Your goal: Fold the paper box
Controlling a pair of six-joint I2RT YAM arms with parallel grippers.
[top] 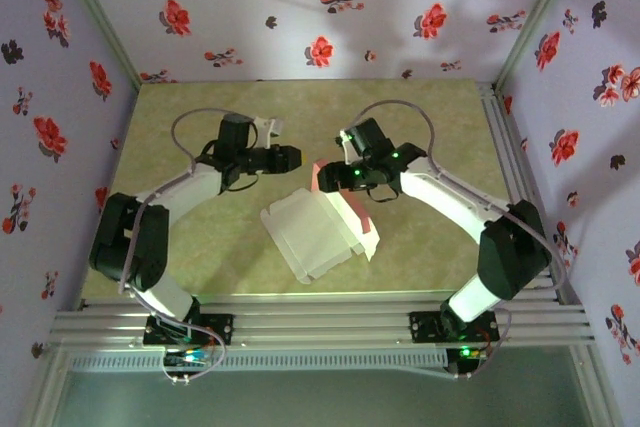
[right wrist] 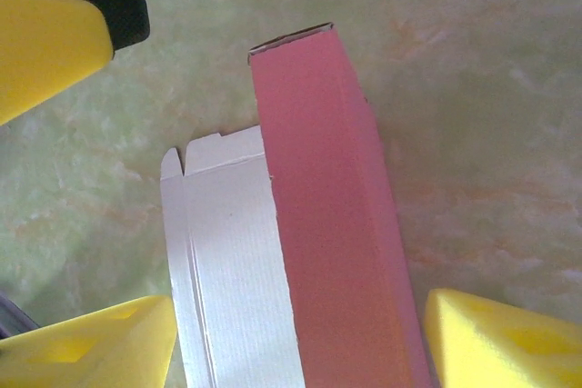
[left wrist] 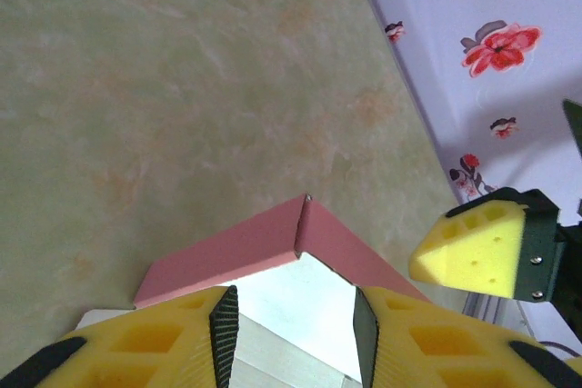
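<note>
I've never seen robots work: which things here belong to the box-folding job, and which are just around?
Job:
paper box
left tool
right tool

Just around:
green table
flowered walls
metal rails

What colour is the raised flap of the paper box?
Salmon pink; the raised flap shows best in the right wrist view.

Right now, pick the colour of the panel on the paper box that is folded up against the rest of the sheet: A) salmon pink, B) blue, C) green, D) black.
A: on the paper box, the folded-up panel is salmon pink, and it stands beside the whitish face of the sheet.
</note>
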